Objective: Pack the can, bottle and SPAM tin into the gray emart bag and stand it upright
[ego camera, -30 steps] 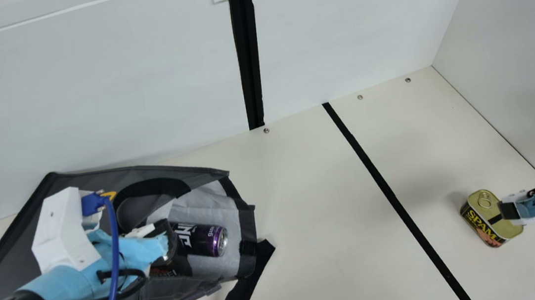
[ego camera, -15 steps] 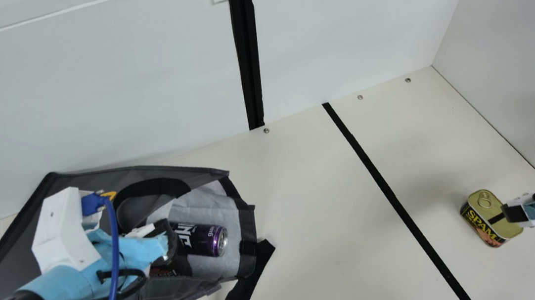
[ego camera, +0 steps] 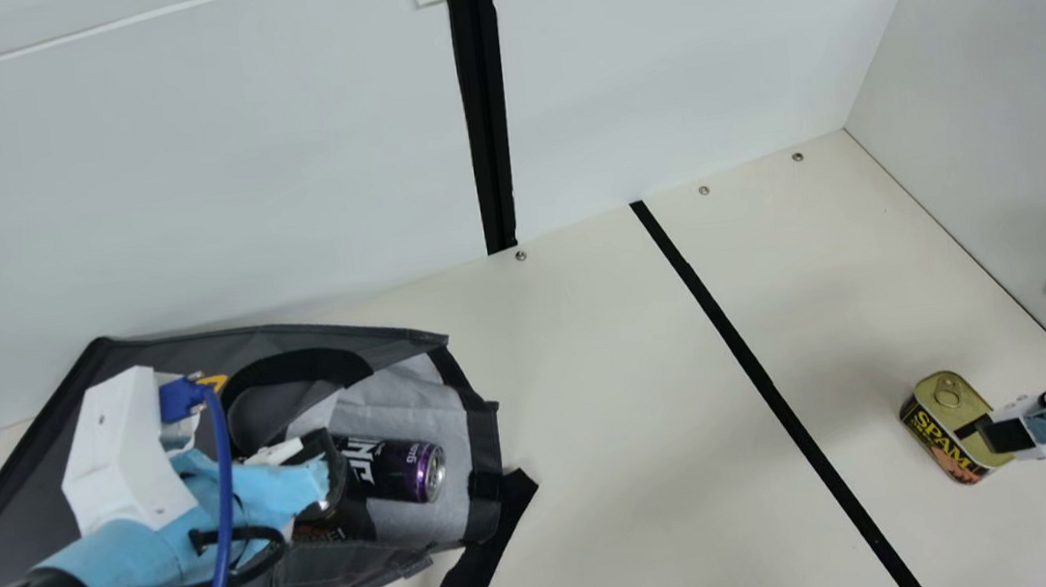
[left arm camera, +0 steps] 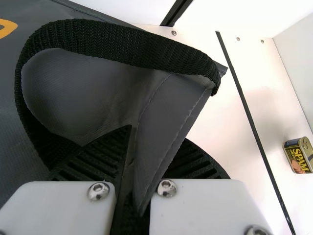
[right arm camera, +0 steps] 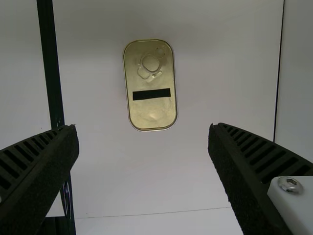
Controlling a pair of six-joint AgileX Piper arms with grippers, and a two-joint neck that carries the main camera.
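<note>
In the main view, your SPAM tin stands on the bench at the lower right of the frame, and your right tool is much the nearer one, its tip overlapping the lid's right-hand side from this angle; you cannot tell the height between them here. Your gray emart bag lies on its side at the lower left, mouth towards the middle, with the purple can inside and your left tool at its opening. In the left wrist view, you have that tool closed on a fold of the bag by the black webbing handle. In the right wrist view, your right tool is spread wide with nothing in it, and the tin lies beyond the fingertips, about midway between their lines. Its long axis runs roughly the way you would advance, so its long sides should meet the pads with little wrist turn; you likely need to go forward, then down, before closing.
</note>
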